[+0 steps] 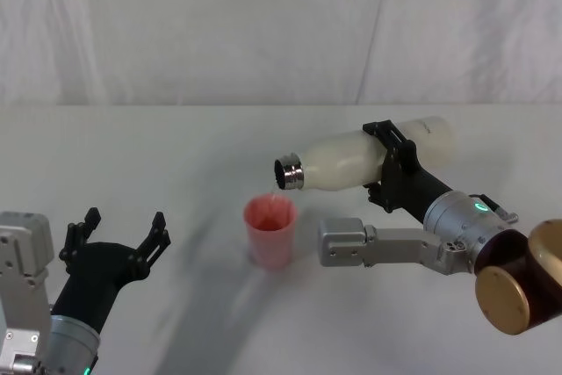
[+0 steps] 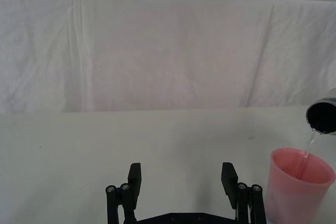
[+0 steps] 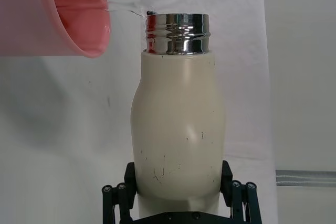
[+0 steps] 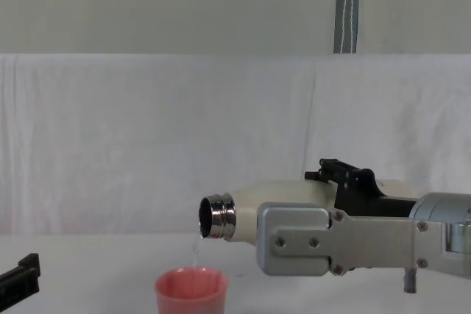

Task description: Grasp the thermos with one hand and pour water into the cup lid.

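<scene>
Right gripper (image 1: 392, 161) clamped across the lower body of the thermos (image 1: 351, 161), holding it tipped almost level above the white worktop (image 1: 176, 155), steel neck (image 1: 288, 173) pointing toward the robot's left and dipping slightly. Thin stream of water (image 2: 311, 144) falling from the mouth into the cup lid (image 1: 270, 230), a small pink cup standing upright on the worktop just below and slightly left of the neck; not touching it. Pour under way, judging by the stream; fill level inside the cup hard to read. Left gripper (image 1: 118, 239) idle low at the robot's left, fingers spread wide, near the cup lid but apart from it, holding nothing. Thermos likely rigid and fairly heavy with liquid, matte cream wall probably giving fair friction; weight bound to shift toward the neck as it tilts, so a firm hold on the broad lower body, as now, seems the sound place. Cup lid likely light plastic and easy to nudge or topple, so best left untouched while the stream is kept centred over its opening.
</scene>
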Available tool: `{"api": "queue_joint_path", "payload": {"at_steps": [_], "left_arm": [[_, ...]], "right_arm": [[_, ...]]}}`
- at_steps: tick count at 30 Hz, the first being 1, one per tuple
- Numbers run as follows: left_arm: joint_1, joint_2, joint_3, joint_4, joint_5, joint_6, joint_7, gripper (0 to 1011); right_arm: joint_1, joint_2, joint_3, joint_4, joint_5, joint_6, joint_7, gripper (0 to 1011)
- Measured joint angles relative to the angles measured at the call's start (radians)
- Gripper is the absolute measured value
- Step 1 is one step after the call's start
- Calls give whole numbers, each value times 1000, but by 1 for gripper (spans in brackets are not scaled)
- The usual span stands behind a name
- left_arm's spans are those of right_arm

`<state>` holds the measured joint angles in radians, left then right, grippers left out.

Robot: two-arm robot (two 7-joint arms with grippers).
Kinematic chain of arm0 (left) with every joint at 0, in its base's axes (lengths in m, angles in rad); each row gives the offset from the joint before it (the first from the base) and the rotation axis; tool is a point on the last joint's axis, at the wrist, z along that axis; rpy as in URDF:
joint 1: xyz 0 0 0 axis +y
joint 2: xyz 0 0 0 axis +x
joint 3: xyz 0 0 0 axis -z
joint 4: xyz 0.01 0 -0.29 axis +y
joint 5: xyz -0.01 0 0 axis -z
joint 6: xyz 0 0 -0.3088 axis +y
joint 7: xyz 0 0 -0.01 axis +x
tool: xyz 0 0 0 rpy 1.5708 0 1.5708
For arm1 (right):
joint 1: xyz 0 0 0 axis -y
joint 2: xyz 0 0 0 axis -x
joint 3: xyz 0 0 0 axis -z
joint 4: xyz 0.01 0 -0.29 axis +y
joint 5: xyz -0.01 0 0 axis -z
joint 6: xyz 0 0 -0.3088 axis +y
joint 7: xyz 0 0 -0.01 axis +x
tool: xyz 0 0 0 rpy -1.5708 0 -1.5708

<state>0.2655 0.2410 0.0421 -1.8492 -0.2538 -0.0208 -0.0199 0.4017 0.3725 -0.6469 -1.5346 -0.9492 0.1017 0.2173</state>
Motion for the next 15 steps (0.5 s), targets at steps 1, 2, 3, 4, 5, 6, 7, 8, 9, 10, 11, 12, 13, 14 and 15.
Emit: {"api": "queue_joint_path", "payload": {"at_steps": [1, 2, 3, 4, 5, 6, 7, 8, 9, 10, 11, 12, 13, 14, 15], "left_arm": [[0, 0, 0, 0, 0, 0, 0, 1001], [0, 0, 0, 0, 0, 0, 0, 1001], [0, 0, 0, 0, 0, 0, 0, 1001], [0, 0, 0, 0, 0, 0, 0, 1001], [0, 0, 0, 0, 0, 0, 0, 1001], [0, 0, 0, 0, 0, 0, 0, 1001], [0, 0, 0, 0, 0, 0, 0, 1001], [0, 0, 0, 0, 0, 0, 0, 1001], [0, 0, 0, 0, 0, 0, 0, 1001], [0, 0, 0, 0, 0, 0, 0, 1001], [0, 0, 0, 0, 0, 0, 0, 1001], [0, 0, 0, 0, 0, 0, 0, 1001], [0, 0, 0, 0, 0, 0, 0, 1001], [0, 0, 0, 0, 0, 0, 0, 1001], [0, 0, 0, 0, 0, 0, 0, 1001]], "right_arm": [[0, 0, 0, 0, 0, 0, 0, 950], [0, 1, 0, 0, 0, 0, 0, 950], [0, 1, -1, -1, -1, 0, 0, 950], [0, 2, -1, -2, -1, 0, 0, 950], [0, 2, -1, -2, -1, 0, 0, 949], [0, 3, -1, -3, -1, 0, 0, 950], [0, 3, -1, -3, -1, 0, 0, 950], [0, 3, -1, -3, -1, 0, 0, 950], [0, 3, -1, -4, -1, 0, 0, 949], [0, 4, -1, -4, -1, 0, 0, 950], [0, 4, -1, -5, -1, -1, 0, 950], [0, 4, -1, -5, -1, -1, 0, 950], [0, 4, -1, -5, -2, -1, 0, 950], [0, 4, -1, -6, -2, -1, 0, 950], [0, 4, -1, -6, -2, -1, 0, 950]]}}
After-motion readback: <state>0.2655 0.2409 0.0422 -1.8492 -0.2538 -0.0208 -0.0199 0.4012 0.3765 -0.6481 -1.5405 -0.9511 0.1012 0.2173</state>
